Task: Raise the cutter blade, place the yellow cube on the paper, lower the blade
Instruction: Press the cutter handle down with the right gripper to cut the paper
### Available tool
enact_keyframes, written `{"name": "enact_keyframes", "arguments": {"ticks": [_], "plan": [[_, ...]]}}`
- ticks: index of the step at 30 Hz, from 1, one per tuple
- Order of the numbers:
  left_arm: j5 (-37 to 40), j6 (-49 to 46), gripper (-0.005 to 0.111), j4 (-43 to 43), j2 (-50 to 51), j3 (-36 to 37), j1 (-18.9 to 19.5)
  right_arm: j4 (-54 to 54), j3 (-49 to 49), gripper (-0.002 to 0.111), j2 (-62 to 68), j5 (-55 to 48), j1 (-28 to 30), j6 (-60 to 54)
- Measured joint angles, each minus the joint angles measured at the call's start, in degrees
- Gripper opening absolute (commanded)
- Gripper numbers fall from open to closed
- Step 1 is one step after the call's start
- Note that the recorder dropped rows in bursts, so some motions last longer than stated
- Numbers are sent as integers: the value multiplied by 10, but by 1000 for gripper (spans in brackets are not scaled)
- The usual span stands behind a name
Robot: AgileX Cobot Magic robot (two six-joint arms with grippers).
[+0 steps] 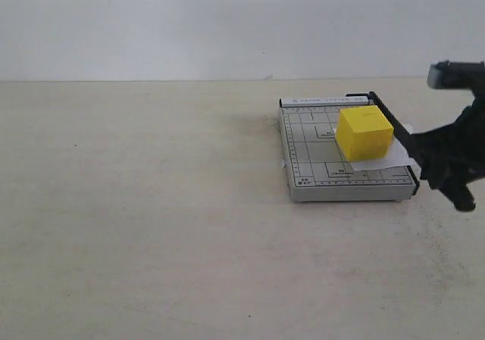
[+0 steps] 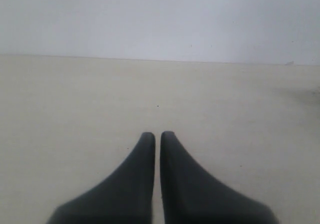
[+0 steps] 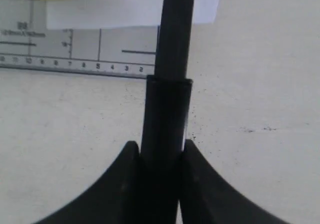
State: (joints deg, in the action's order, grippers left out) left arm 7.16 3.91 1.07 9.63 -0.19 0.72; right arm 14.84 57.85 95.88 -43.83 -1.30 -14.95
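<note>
Grey trimmer board [image 1: 307,158] sits flat on the desk [image 1: 151,226]; everything below is placed off that board. Yellow cube [image 1: 364,132] is on the board, in its half nearer the blade side, resting square on the paper [image 1: 396,159]. The paper lies flat under the cube, and its edge sticks out past the board's blade edge onto the desk side. Cutter blade [image 1: 383,113] runs low along that same board edge, crossing over the paper just beside the cube; can't tell whether it is fully seated. Right gripper [image 3: 159,146] is at the board's near corner, just off the blade edge, with both fingers pinching the blade's thick handle [image 3: 167,109] from either side and no gap showing. From the right wrist camera the thin arm continues from the handle over the ruler scale and the white sheet, with a sliver of yellow beyond. Left gripper [image 2: 157,134] has its fingers pressed almost together, only a thin slit between the tips and nothing in it, hanging over bare desk. Its camera does not catch the board, so I can't place it relative to it.
</note>
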Motion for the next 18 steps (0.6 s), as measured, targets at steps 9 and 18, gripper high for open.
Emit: {"name": "enact_keyframes", "arguments": {"ticks": [9, 18], "plan": [[0, 0, 4, 0, 0, 0, 0, -19, -19, 0, 68, 37, -20, -14], [0, 0, 4, 0, 0, 0, 0, -21, -19, 26, 68, 39, -21, -14]]}}
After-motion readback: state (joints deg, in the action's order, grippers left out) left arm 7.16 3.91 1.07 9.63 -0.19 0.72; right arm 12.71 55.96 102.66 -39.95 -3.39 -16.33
